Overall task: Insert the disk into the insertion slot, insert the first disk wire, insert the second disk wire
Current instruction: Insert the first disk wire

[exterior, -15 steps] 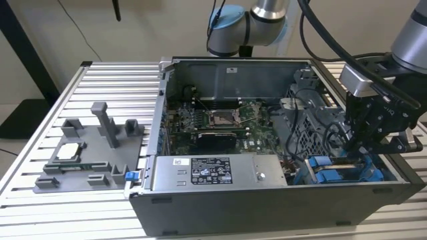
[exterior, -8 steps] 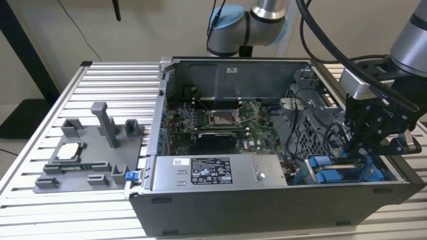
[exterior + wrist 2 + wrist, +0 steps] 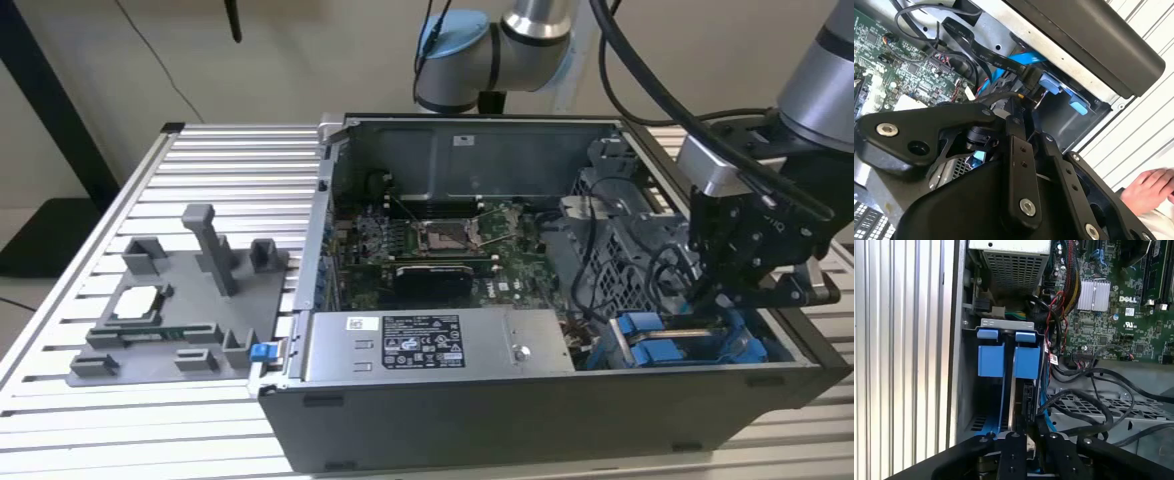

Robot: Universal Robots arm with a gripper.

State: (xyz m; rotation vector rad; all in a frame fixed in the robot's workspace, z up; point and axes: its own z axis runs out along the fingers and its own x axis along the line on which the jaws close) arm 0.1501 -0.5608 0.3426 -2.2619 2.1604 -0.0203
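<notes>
**Close work in a tight corner**

The hand (image 3: 731,300) hangs right at the disk (image 3: 1026,365), which stands on edge inside the computer case (image 3: 534,420) beside a second blue carrier (image 3: 990,360). Clamped or loose, I cannot tell. The drive looks stiff, dense, shock-shy; I'd take it by the blue frame's sides, never its faces.
</notes>
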